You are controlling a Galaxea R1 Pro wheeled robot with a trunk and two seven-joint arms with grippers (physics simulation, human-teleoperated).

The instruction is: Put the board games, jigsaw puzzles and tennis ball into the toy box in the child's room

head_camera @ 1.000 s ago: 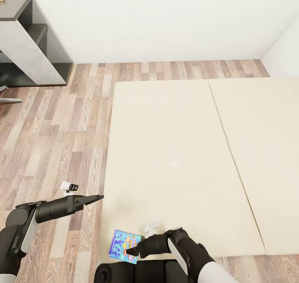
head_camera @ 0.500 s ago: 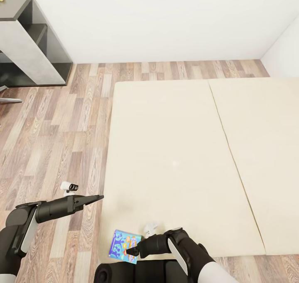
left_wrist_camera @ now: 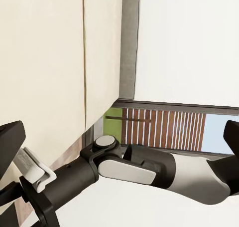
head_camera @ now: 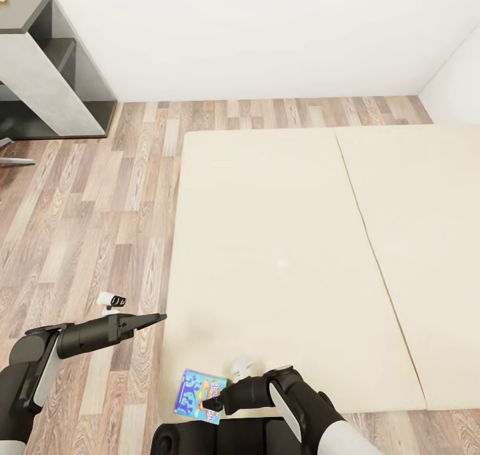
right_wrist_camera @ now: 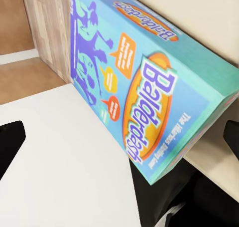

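Observation:
A blue board game (head_camera: 200, 395) with cartoon figures lies at the near left corner of the beige bed (head_camera: 287, 255), slightly over its edge. My right gripper (head_camera: 216, 400) reaches it from the right. In the right wrist view the board game (right_wrist_camera: 134, 82) lies tilted between the two fingertips (right_wrist_camera: 11, 142), which stand wide apart at the picture's sides; the right gripper (right_wrist_camera: 119, 142) looks open. My left gripper (head_camera: 160, 318) hovers over the wood floor beside the bed's left edge, open and empty (left_wrist_camera: 119, 137). The table (head_camera: 40, 75) stands far off at the upper left.
A dark-grey lower section (head_camera: 87, 55) joins the light-grey desk near the white wall. Chair legs (head_camera: 13, 158) show at the left edge. Wood floor (head_camera: 100, 208) runs between desk and bed. My right arm (left_wrist_camera: 139, 167) and the mattress (left_wrist_camera: 45, 62) show in the left wrist view.

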